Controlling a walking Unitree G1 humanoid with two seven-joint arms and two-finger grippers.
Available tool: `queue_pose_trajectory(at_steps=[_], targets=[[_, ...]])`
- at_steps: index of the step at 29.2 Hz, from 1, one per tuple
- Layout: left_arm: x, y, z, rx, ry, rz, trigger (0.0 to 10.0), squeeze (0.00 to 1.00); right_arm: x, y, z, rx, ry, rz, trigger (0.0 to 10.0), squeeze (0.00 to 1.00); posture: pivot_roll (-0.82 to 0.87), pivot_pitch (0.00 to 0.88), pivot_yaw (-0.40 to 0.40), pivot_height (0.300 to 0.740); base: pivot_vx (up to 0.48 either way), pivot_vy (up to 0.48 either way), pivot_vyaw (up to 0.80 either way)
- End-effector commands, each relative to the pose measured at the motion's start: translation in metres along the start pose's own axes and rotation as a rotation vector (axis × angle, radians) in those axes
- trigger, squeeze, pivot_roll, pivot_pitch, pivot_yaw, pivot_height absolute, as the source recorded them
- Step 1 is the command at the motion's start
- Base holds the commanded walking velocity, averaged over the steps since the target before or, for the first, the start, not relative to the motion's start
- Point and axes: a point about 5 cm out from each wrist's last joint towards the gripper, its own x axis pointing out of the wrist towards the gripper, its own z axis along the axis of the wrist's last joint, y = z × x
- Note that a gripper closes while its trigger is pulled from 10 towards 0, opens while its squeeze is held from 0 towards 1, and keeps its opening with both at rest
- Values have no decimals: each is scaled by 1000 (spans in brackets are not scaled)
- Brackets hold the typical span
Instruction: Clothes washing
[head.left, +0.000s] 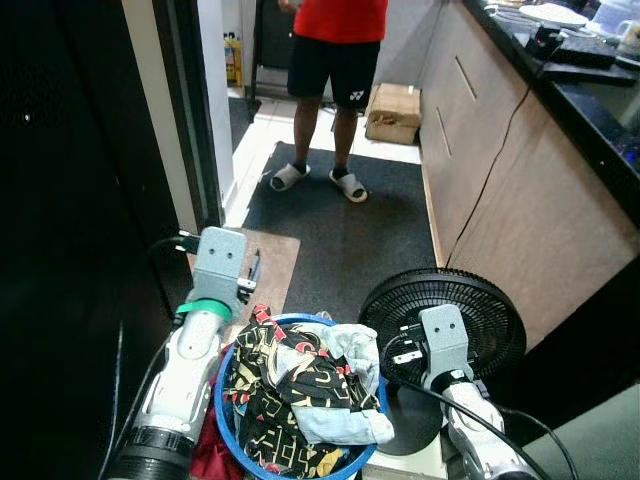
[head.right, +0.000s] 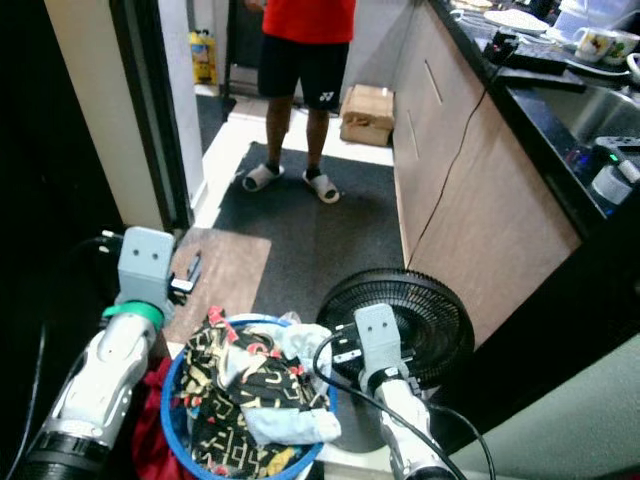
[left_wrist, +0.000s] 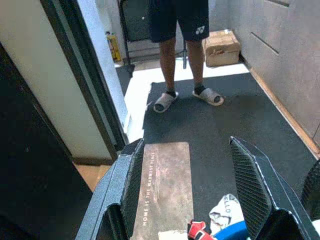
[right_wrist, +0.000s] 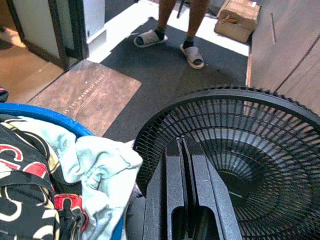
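The dark mat (head.left: 340, 240) is stretching ahead to a person's sandalled feet (head.left: 318, 181), the black fan (head.left: 470, 310) is standing on the floor at right, and the blue laundry basket (head.right: 185, 425), heaped with patterned clothes (head.left: 295, 390), is sitting between the two arms. The left gripper (left_wrist: 187, 190) is reaching past the basket's far-left rim, fingers spread wide apart. The right gripper (right_wrist: 184, 165) is pointing at the fan, fingers pressed together. The right looks nearer the rim.
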Motion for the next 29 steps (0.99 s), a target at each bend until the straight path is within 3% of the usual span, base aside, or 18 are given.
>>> queue_pose_trajectory(at_steps=[1,10,13,16,20,23,29], targets=[[-1,-3,-4,-5,14,-13,10000,0,-5,-3,-7,5,20,-11,10000,0,87,0,-6,740,0,0,0],[-8,-16,-27,-76,106,-135,10000,0,-4,-4,-4,0,0,-25,10000,0,86,0,-7,740,0,0,0],[-16,-31,-60,-107,221,-216,10000,0,2,-9,8,7,-37,-55,10000,0,82,9,-12,740,0,0,0],[-18,-34,-66,-101,245,-230,10000,0,4,-10,10,7,-46,-60,10000,0,81,14,-12,740,0,0,0],[-28,-44,-85,-16,310,-285,10000,0,9,-15,18,7,-62,-79,10000,0,79,40,-8,740,0,0,0],[-55,-48,-120,88,433,-325,10000,0,14,-24,26,1,-76,-120,10000,0,62,86,-6,740,0,0,0],[-61,-47,-121,106,411,-318,10000,0,13,-31,26,9,-72,-156,10000,0,70,116,-10,740,0,0,0]])
